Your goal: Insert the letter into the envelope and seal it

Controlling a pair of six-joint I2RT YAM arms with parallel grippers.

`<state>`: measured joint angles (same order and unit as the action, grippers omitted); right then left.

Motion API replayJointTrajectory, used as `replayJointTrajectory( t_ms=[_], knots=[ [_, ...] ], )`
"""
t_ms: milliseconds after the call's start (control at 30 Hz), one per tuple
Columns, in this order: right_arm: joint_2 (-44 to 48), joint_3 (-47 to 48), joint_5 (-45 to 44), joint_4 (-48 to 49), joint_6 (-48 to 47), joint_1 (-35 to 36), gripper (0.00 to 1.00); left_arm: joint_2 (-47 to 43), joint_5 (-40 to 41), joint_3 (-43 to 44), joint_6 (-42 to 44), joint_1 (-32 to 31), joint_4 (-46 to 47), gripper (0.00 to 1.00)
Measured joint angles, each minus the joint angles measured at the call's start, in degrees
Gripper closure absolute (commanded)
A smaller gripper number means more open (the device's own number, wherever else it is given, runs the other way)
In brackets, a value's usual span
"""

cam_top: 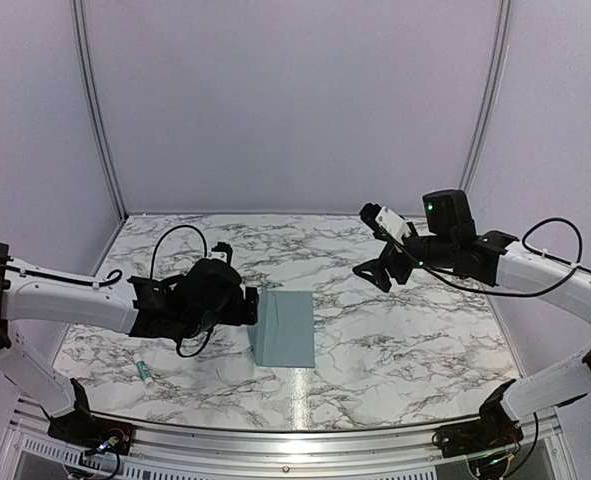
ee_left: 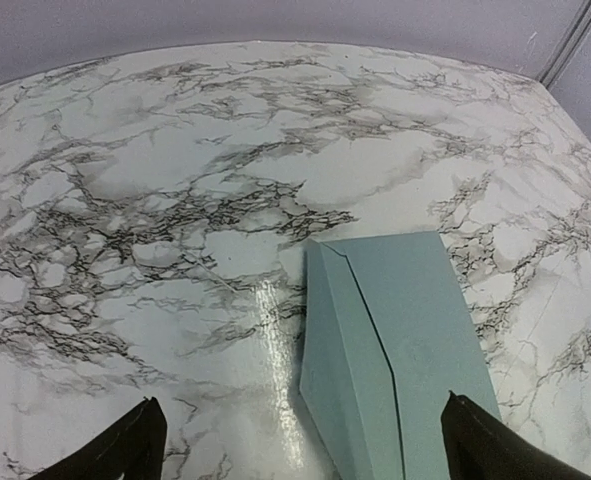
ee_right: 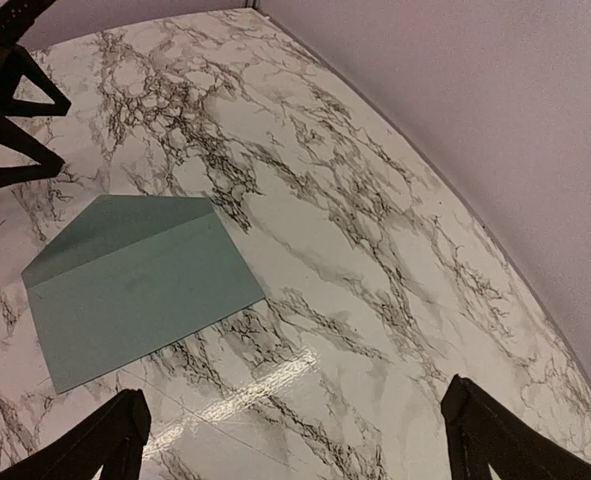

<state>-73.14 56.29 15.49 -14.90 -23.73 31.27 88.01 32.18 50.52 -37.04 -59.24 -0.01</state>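
envelope (cam_top: 285,328) flat, flap (ee_left: 343,365) still open | letter unseen, probably inside | left gripper (cam_top: 248,304), right gripper (cam_top: 375,272): both released, empty | not yet sealed, task judged nearly done

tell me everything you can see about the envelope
The envelope is a muted blue-green paper rectangle lying flat near the middle of the marble table. Its pointed flap is open, sticking out from the left long edge, which looks slightly raised. No letter shows. Only the table touches it.
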Motion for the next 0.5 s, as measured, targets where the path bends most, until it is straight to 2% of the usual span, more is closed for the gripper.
replayJointTrajectory(
  t_ms=[167,367,400,500],
  knots=[
    [-0.81,-0.92,-1.11,0.92,-0.20,0.00,0.01,-5.73,4.63,0.02,2.54,0.00,-6.64,0.01],
    [-2.29,-0.98,-0.52,0.55,-1.49,0.00,0.02,-8.52,11.82,2.14,-6.51,4.24,-23.93,0.01],
    [-2.25,-1.05,-0.15,0.59,-1.86,0.00,0.03,-8.61,12.52,2.14,-7.82,5.27,-26.62,0.03],
    [-2.21,-1.31,0.50,0.57,-2.73,0.00,0.05,-10.58,13.51,0.55,-11.98,6.27,-31.85,0.18]
  ],
)
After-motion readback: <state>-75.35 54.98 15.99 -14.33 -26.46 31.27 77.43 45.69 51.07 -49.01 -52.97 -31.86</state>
